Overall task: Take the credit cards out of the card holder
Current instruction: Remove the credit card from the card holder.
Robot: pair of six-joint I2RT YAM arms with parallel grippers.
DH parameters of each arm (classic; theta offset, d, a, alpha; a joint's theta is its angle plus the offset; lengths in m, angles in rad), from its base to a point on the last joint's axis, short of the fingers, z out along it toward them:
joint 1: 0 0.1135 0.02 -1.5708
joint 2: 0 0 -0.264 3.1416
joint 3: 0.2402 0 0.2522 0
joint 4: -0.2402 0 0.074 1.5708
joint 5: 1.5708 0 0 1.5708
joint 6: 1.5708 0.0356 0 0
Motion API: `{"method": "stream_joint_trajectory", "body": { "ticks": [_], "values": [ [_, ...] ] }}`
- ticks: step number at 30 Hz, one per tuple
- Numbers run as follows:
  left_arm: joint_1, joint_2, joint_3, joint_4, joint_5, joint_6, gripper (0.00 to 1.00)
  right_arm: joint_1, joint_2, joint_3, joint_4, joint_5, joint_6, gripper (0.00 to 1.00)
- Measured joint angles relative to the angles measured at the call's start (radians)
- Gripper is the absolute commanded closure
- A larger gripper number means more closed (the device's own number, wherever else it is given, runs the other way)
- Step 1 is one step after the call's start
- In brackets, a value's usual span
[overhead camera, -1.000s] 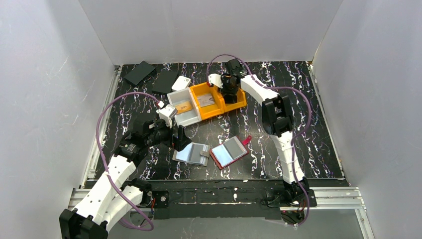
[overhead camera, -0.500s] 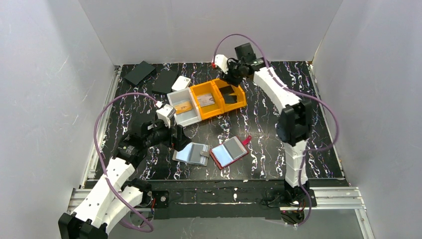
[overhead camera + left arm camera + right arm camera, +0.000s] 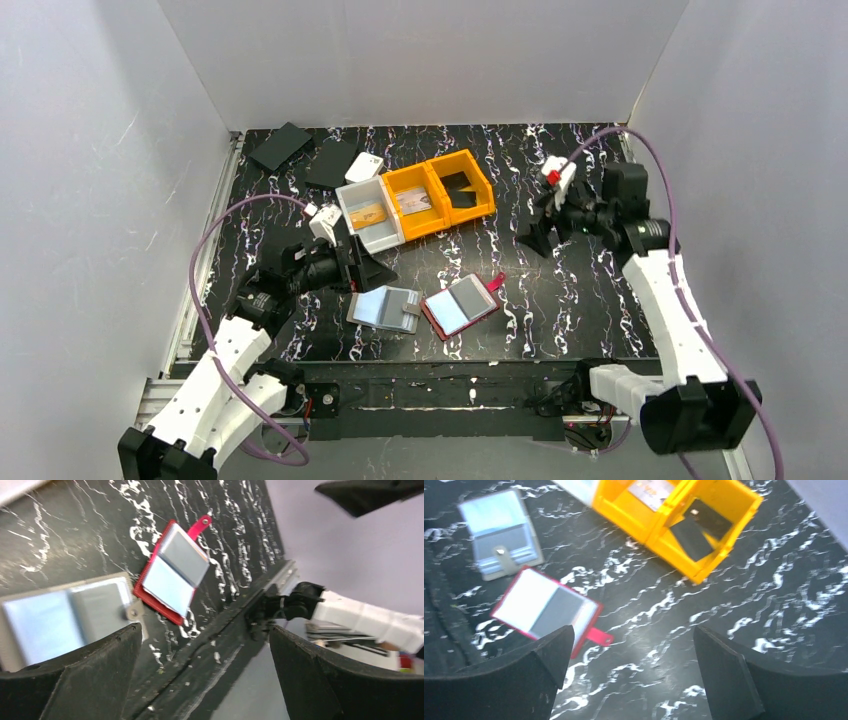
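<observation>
**Progress.** Partly done, on the evidence. Removed cards lie in three compartments. Dark cards (image 3: 700, 528) sit in the right compartment of the yellow bin (image 3: 450, 222). A silver card (image 3: 418, 202) is in its left compartment. A gold-toned card (image 3: 368, 213) is in the white bin (image 3: 385, 241), which touches the yellow bin's left side.

**Task items.** The red card holder (image 3: 460, 305) lies open and flat on the near side of the yellow bin, its strap tab pointing off to the right. The grey card holder (image 3: 385, 308) lies open too, nearer than the yellow bin and to its left. Both sets of sleeves glare pale, so I cannot tell whether any cards remain inside. Checking and emptying them is probably what is left.

**Grippers.** The left gripper (image 3: 368, 268) hovers between the yellow bin and the grey holder, jaws wide apart, holding nothing. The right gripper (image 3: 535, 233) is raised to the right of the yellow bin, jaws spread wide, empty.
</observation>
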Motion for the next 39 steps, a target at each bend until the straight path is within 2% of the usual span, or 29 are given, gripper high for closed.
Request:
{"method": "stream_joint_trajectory", "body": {
  "ticks": [3,7,15,22,28,34,39],
  "values": [
    [-0.002,-0.003,-0.024,0.044,0.037,-0.119,0.02,-0.068,-0.115,-0.154,0.079,-0.108,0.09,0.02],
    [-0.058,-0.043,-0.065,0.05,0.011,-0.208,0.02,-0.175,-0.197,-0.307,0.209,-0.2,0.233,0.02],
    [-0.372,-0.111,-0.073,0.024,-0.203,-0.243,0.02,-0.314,-0.249,-0.535,0.519,-0.3,0.478,0.02],
    [-0.57,0.012,-0.032,0.017,-0.415,-0.244,0.02,-0.359,-0.216,-0.562,0.553,-0.319,0.483,0.02],
    [-0.623,0.093,-0.003,0.077,-0.504,-0.233,0.02,-0.361,-0.207,-0.562,0.526,-0.313,0.439,0.02],
    [-0.624,0.076,-0.018,0.154,-0.587,-0.245,0.02,-0.361,-0.213,-0.562,0.521,-0.307,0.417,0.02],
    [-0.626,0.072,-0.018,0.152,-0.609,-0.245,0.02,-0.361,-0.207,-0.56,0.518,-0.306,0.414,0.02]
  ]
}}
